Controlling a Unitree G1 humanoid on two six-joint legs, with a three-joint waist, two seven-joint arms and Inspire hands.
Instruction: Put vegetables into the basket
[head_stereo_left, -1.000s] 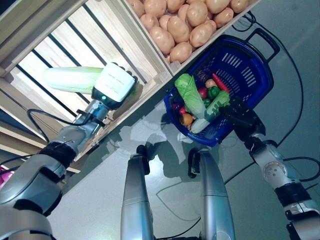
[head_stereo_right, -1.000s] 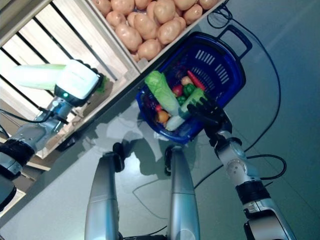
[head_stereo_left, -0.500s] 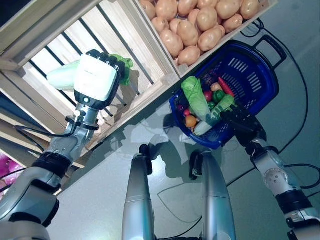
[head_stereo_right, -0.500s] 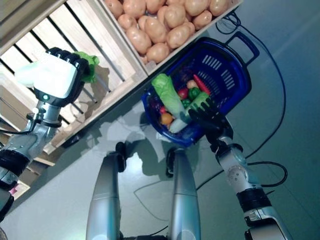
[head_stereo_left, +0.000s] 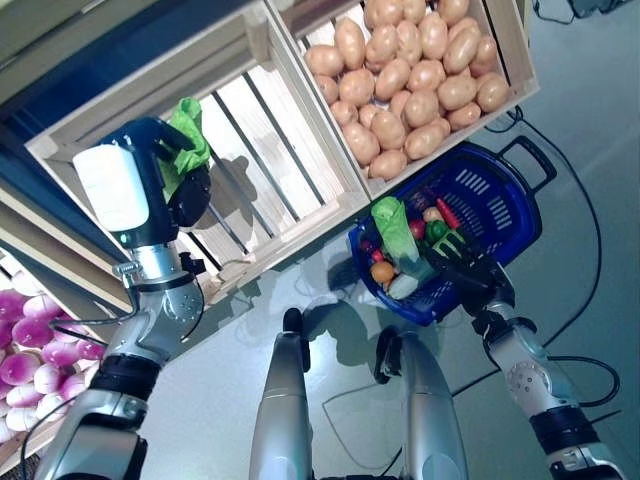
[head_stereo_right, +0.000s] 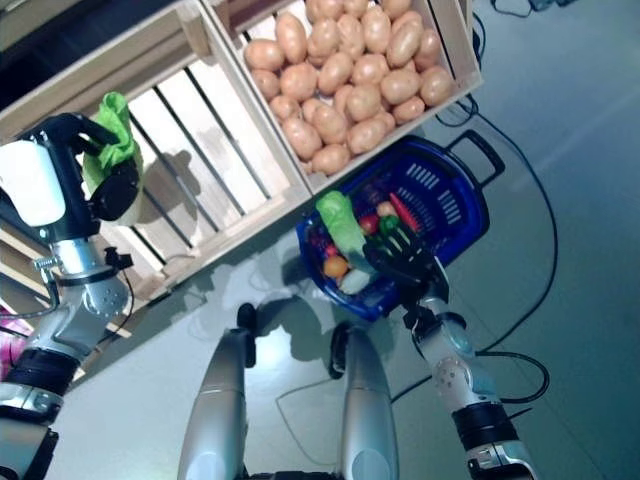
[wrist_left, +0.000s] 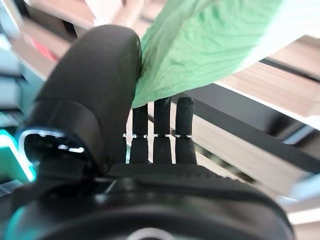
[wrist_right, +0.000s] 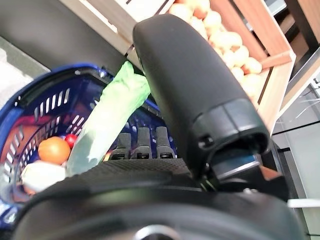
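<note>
One blue plastic basket (several vegetables inside) under the right hand, fingers spread open; left hand grips one green leafy cabbage.

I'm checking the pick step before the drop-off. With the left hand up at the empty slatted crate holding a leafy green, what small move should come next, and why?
Probably carry the left hand rightward toward the blue basket. Its fingers are curled round the leafy green vegetable, already lifted off the slatted crate, while the right hand hangs open over the basket, with vegetables already inside.
</note>
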